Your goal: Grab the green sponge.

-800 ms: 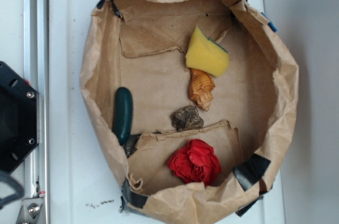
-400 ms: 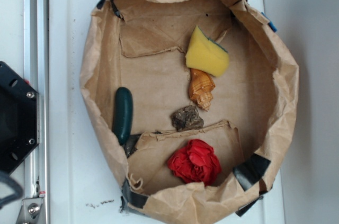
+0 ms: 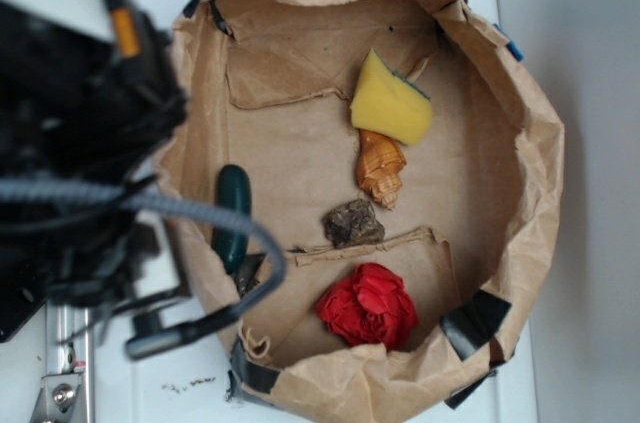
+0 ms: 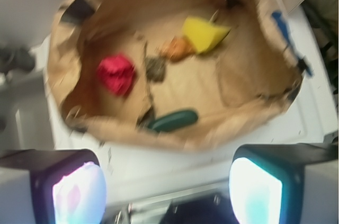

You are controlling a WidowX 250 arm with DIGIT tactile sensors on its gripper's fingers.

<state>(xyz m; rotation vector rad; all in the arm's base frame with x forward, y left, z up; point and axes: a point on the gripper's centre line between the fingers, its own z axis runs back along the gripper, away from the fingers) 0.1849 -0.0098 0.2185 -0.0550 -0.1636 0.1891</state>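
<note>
Hand short of the sponge

The hand (image 4: 168, 184), fingers spread wide and empty, hovers at the wrist view's bottom; the green sponge (image 4: 205, 33) lies upper right of centre.

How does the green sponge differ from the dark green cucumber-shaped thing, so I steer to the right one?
The green sponge is a blocky wedge, mostly yellow with a thin green edge; the cucumber-shaped thing is long, rounded and dark green all over. The sponge lies toward the far side, touching the orange shell; the cucumber-shaped thing lies against the bag's wall nearest the arm. Both rest on the bag's floor, untouched.
</note>
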